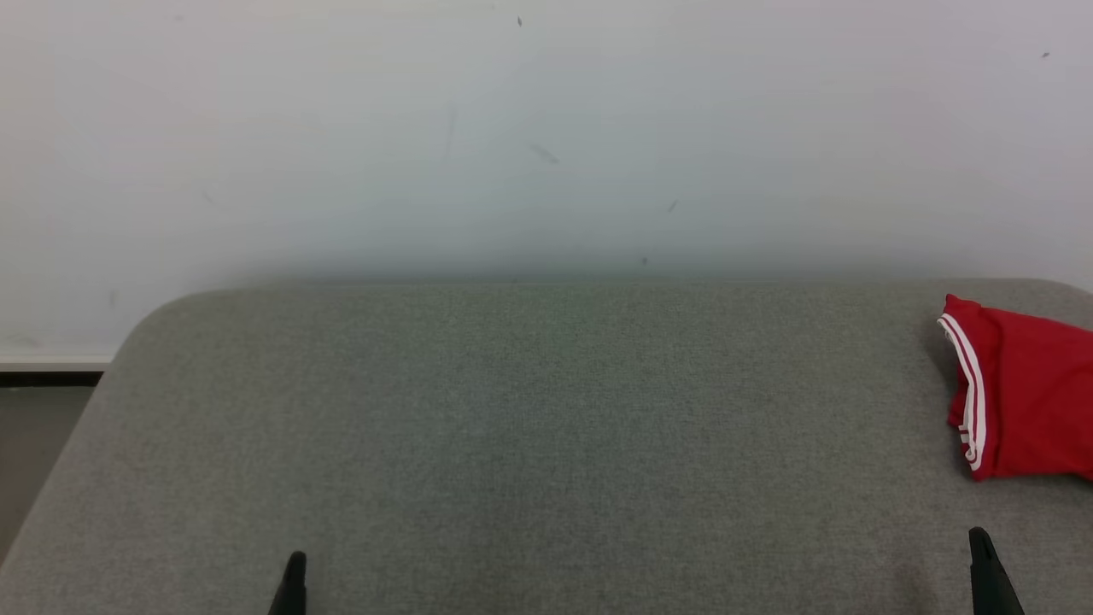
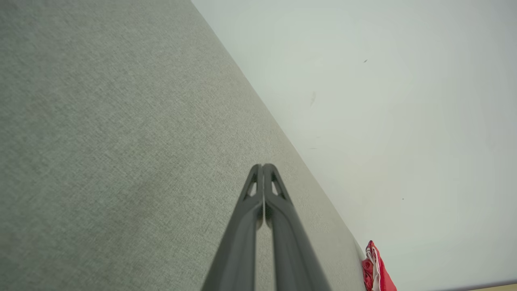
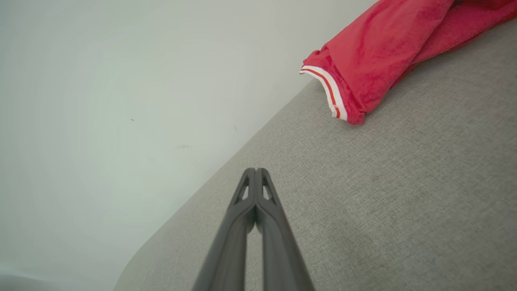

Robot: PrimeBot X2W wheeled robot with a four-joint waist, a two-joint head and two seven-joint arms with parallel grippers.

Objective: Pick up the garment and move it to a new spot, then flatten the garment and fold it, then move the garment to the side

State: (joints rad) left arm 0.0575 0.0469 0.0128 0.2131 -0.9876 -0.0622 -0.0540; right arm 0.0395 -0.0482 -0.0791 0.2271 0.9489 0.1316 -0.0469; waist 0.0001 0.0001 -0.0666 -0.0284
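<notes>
One red garment [image 1: 1025,393] with white striped trim lies bunched at the far right of a grey cloth-topped desk [image 1: 546,410]. It sits close to the desk's back edge and runs off the right side of the head view. Its striped hem faces the middle of the desk. In the right wrist view the garment [image 3: 375,48] is rumpled in the upper right corner, with a striped cuff nearest the camera.

The right fingers [image 1: 986,572] rise from the bottom edge of the head view at the front of the desk, pointing toward the wall. They are nearer the robot than the garment and apart from it. In the right wrist view both right fingers [image 3: 234,234] are pressed together tip to tip and hold nothing. They are low over bare cloth, and the garment lies up and to their right.

The left fingers [image 1: 295,585] rise at the lower left of the head view, also pointing toward the wall, with most of the desk's width between them and the garment. In the left wrist view the pair [image 2: 242,234] is likewise pressed together and empty. The garment [image 2: 377,270] shows there as a small red shape at the bottom right.

There is one garment, one desk and two pairs of fingers.

Behind the desk stands a pale wall [image 1: 546,128] with a few small dark marks. At the far left a strip of floor [image 1: 34,461] shows beside the desk.
</notes>
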